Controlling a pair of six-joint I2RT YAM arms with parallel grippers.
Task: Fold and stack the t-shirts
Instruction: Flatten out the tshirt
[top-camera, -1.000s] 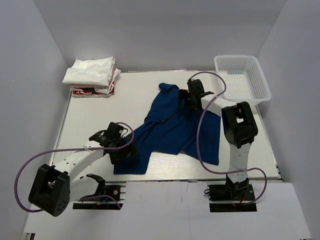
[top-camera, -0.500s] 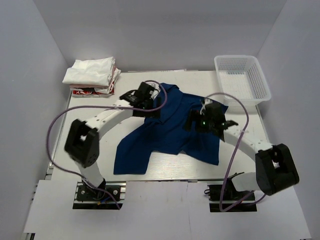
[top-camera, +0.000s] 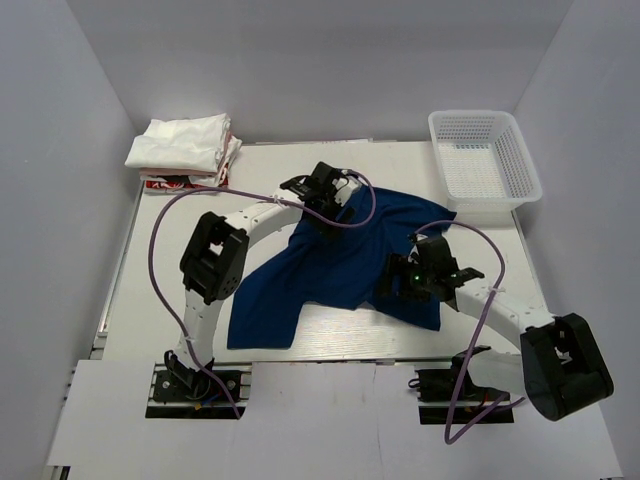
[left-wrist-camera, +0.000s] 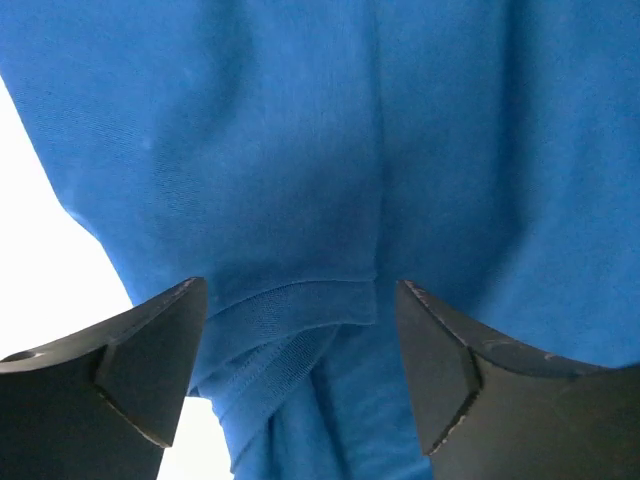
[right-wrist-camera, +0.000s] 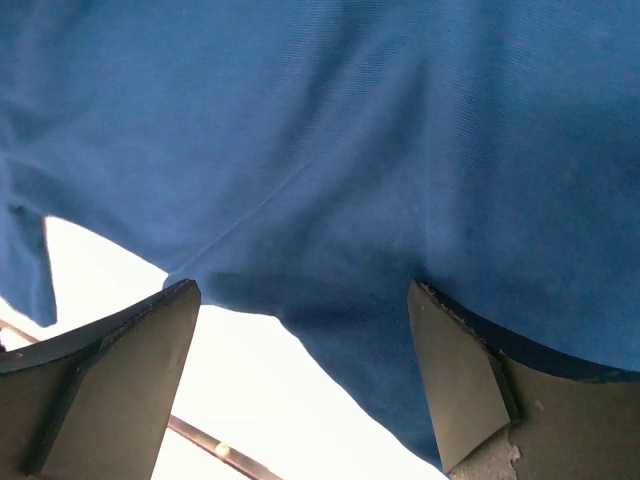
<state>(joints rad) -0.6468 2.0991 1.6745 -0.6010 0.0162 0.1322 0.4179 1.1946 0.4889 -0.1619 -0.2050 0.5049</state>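
Navy blue cloth t-shirt (top-camera: 345, 262) lies rumpled directly beneath both hands. Left hand (left-wrist-camera: 298, 305): spread open, straddling a hemmed sleeve fold. Right hand (right-wrist-camera: 303, 300): spread open over the shirt's free edge, white table (top-camera: 260, 165) just beyond it. Lower each hand until cloth enters the gap, pinch one layer only, then draw the hems apart to flatten.

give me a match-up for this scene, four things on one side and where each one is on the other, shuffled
1 navy t-shirt
2 white mesh basket
3 stack of folded shirts
4 right gripper

a far left corner of the table
b over the shirt's near right edge
c far right corner
d spread across the middle

Pairs: 1-d, 2-c, 3-a, 4-b
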